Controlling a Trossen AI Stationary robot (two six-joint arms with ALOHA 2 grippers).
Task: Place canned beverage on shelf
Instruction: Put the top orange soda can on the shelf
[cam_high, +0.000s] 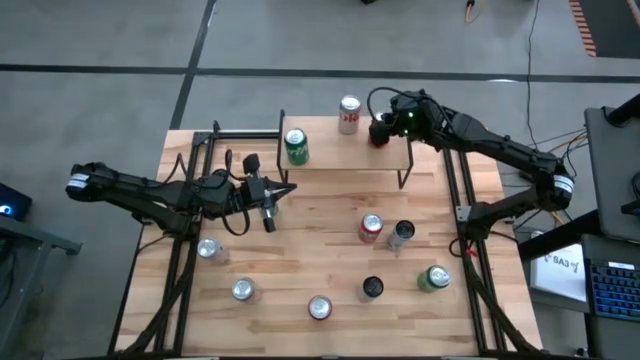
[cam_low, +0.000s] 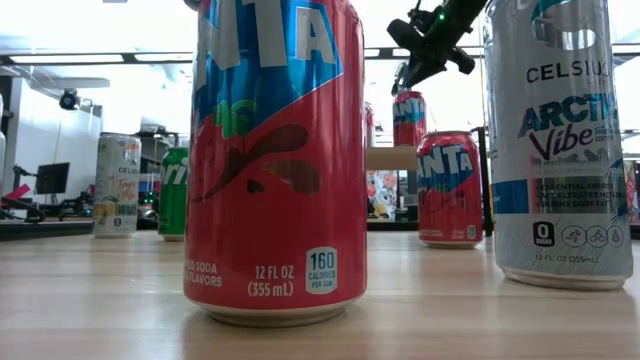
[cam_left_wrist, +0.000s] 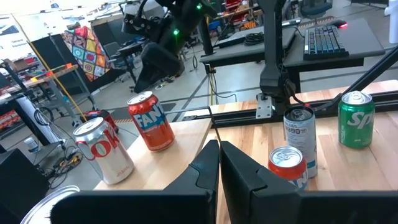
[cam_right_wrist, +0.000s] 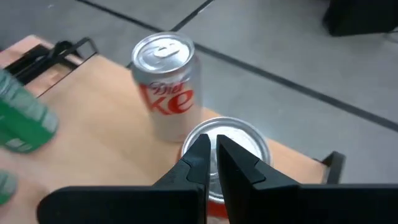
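The right hand (cam_high: 381, 130) is hovering clenched, grasping nothing, over a red can (cam_right_wrist: 233, 144) standing on the shelf (cam_high: 340, 150) (beside a Diet Coke can (cam_high: 349, 114) and a green can (cam_high: 296, 146)). The left hand (cam_high: 268, 212) is waiting clenched and empty above the bench (cam_high: 310, 255).

Glossy metal cans (cam_low: 275, 160), light wood shelf (cam_high: 340, 150)
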